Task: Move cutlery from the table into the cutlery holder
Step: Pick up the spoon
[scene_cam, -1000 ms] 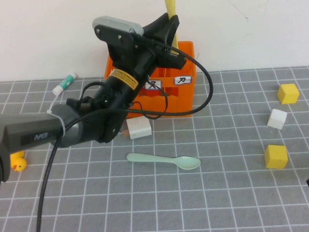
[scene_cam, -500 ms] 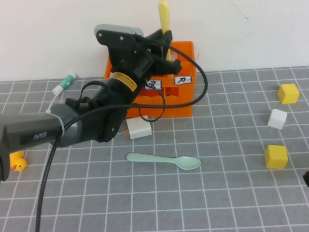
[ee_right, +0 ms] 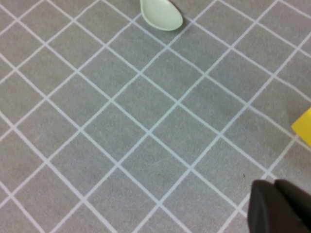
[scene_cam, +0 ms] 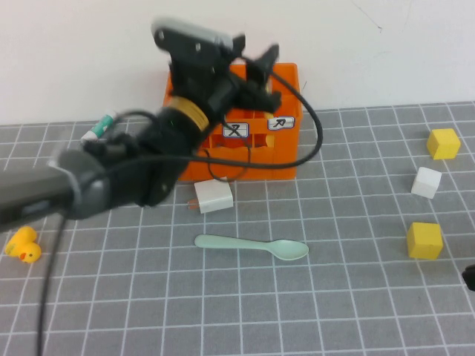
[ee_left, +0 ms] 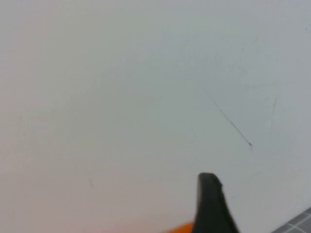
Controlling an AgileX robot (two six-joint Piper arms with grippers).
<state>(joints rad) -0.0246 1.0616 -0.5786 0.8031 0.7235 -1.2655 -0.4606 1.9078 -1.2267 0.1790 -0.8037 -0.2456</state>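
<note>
On the table [scene_cam: 356, 311], the spoon [scene_cam: 251, 247] lies crosswise, in front of the crate [scene_cam: 286, 159]; left gripper [scene_cam: 256, 70] above crate, right gripper [scene_cam: 469, 277] at the table's right edge, fingers of both unreadable.

- The left gripper [scene_cam: 256, 63] is black, with blunt, tapering fingers [ee_left: 210, 206].
- Behind those fingers sits a silver-grey camera housing, then a yellow label band.
- Further back, dark grey arm, looping black cables.
- The right gripper [ee_right: 279, 206] is a glossy black corner.
</note>
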